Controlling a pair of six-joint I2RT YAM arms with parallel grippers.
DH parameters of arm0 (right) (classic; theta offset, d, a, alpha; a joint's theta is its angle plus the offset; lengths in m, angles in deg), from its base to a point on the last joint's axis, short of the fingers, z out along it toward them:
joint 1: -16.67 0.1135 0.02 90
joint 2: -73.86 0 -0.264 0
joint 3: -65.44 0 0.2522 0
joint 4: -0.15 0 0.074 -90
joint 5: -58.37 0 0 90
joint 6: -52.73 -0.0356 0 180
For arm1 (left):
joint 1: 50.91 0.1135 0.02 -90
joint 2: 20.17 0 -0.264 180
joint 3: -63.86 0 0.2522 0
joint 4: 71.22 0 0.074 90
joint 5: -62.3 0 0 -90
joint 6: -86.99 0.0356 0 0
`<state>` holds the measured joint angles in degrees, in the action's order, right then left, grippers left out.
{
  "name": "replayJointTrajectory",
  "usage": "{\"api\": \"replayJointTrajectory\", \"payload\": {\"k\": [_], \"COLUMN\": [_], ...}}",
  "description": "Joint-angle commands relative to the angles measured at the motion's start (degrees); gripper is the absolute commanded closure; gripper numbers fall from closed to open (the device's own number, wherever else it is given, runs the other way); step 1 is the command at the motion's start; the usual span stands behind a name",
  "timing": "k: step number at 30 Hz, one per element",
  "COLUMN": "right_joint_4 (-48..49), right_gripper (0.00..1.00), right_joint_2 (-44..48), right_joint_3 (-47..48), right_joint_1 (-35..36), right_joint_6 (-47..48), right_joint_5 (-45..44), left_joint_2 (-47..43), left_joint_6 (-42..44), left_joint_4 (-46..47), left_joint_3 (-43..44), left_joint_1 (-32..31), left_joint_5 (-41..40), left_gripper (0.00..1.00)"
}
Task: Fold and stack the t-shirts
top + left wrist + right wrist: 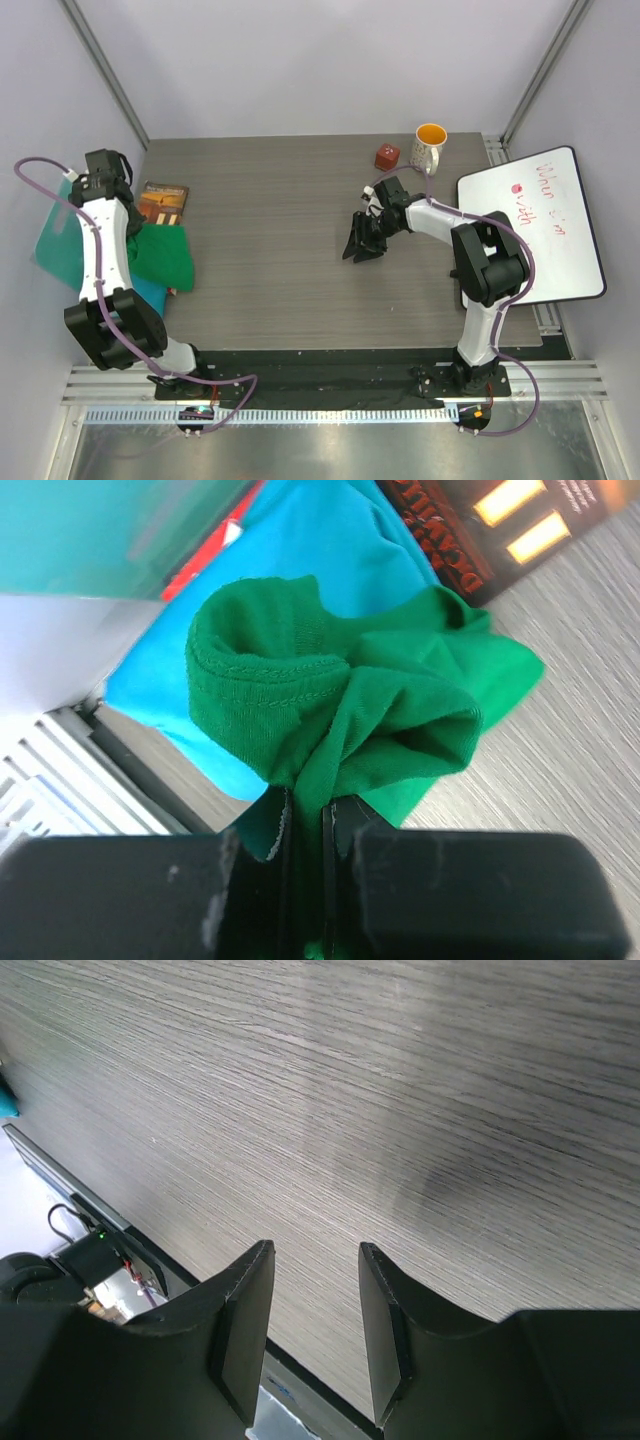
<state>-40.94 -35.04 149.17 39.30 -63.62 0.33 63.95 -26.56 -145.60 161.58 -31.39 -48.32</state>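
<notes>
The bright green t-shirt [165, 257] hangs bunched at the table's left edge, above the teal-blue t-shirt [152, 293]. In the left wrist view the green shirt [360, 700] hangs crumpled from my left gripper [308, 815], which is shut on a fold of it, with the blue shirt [320, 540] beneath. In the top view the left gripper itself is hidden under its arm. My right gripper [362, 240] hovers over bare table mid-right, open and empty [312, 1260].
A dark book [163, 201] lies behind the shirts. A stiff teal board [58, 245] hangs off the left edge. A red die [387, 157] and a white mug [429, 147] stand at the back. A whiteboard [535, 225] lies at the right.
</notes>
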Motion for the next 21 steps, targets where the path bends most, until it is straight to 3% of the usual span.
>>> {"api": "replayJointTrajectory", "payload": {"k": [1, 12, 21], "right_joint_4": [0.7, 0.8, 0.7], "right_gripper": [0.55, 0.55, 0.55], "right_joint_2": [1.7, 0.6, 1.1], "right_joint_3": [0.8, 0.8, 0.8], "right_joint_1": [0.0, 0.0, 0.0], "right_joint_6": [-0.4, -0.4, -0.7], "right_joint_5": [0.6, 1.3, 2.2], "left_joint_2": [-1.5, -3.0, -1.7], "left_joint_6": [-0.8, -1.8, -1.5], "left_joint_4": [0.1, -2.3, -1.2], "left_joint_3": [2.7, 7.9, 3.8], "left_joint_1": [1.2, 1.2, 1.2], "left_joint_5": [-5.9, -11.5, -13.9], "left_gripper": [1.0, 1.0, 1.0]}}
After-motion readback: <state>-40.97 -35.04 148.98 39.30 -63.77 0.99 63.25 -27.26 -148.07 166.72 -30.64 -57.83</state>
